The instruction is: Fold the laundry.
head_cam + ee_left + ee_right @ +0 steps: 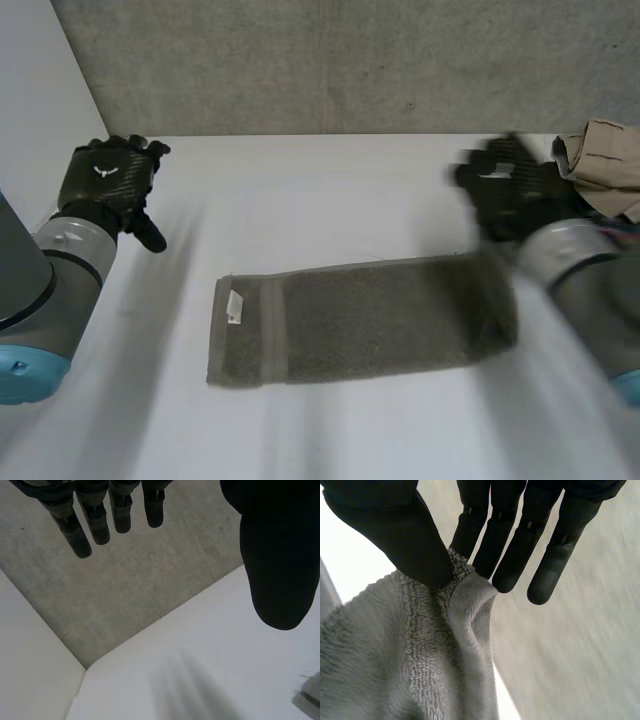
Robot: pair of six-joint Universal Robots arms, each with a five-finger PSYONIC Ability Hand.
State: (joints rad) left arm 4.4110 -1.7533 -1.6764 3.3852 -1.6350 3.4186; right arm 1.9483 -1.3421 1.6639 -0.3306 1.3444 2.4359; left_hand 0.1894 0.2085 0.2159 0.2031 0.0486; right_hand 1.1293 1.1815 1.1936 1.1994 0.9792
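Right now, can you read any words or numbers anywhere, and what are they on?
No words or numbers can be read.
The white tag on the towel: too small to read.
The white mark on the back of the left hand: an emblem, no letters I can make out.

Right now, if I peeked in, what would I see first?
A grey towel lies folded in a long strip in the middle of the white table. The robot's right hand pinches its edge between thumb and fingers, while the left hand hangs open over the table's far left corner, holding nothing.
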